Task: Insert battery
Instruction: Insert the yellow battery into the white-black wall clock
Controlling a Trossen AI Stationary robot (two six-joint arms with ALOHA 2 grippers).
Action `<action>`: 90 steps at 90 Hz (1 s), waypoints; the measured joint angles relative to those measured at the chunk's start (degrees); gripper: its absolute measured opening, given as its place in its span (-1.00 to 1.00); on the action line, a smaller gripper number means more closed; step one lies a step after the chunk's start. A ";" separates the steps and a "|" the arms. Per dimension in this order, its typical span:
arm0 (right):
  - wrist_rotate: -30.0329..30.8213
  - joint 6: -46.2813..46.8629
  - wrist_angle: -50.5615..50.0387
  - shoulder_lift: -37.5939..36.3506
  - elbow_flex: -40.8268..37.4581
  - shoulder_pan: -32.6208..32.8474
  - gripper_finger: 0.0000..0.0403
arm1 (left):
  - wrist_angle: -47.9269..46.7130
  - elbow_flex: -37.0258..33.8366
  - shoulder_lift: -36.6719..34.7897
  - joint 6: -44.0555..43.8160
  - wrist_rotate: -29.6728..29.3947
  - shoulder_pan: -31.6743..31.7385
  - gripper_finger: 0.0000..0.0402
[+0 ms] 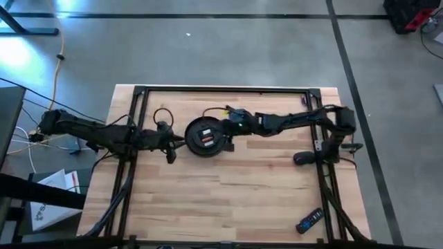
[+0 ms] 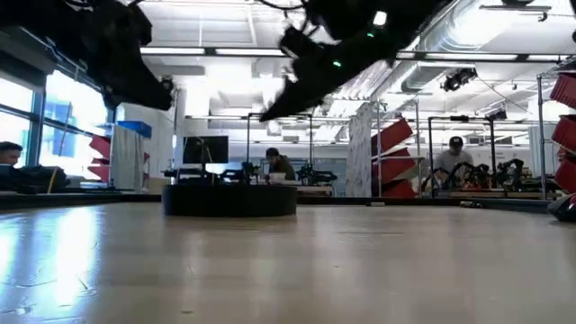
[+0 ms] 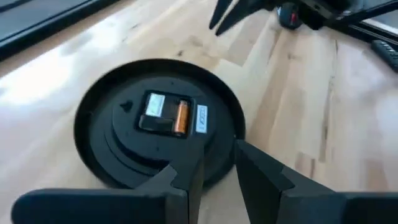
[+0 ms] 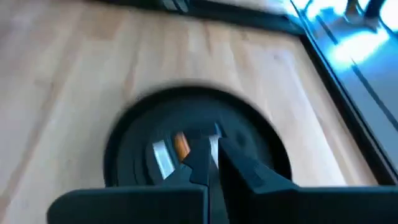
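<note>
Dark fingers (image 3: 186, 180) of the left gripper (image 3: 214, 177) fill the front of the left wrist view, parted with nothing between them, their tips at the near rim of the round black device (image 3: 158, 121). That device sits on the bench (image 1: 235, 194) toward its far edge, about midway between the left and right edges. In its central recess lies the battery (image 3: 180, 117), an orange cell set in one slot with its long axis running roughly away from the left gripper; the slot beside it shows only a pale metal contact (image 3: 153, 104). The right gripper (image 4: 211, 158) hangs well above the device near its right rim, its fingers drawn close together with no visible gap and nothing seen between them. In the low view it is clear of the device's top, not touching. The right gripper seems the nearer tool to the battery, though off to its right and well above it, while the left stands at the rim as if to steady the device. Seating the cell likely depends on a push straight down, square to its long axis. A small remote (image 1: 309, 220) lies near the bench's front right corner, well apart.
</note>
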 joint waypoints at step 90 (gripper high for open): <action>-8.47 -0.12 29.53 12.07 -10.35 5.86 -0.40 | 12.88 -0.04 13.06 4.41 -8.40 -2.06 -0.62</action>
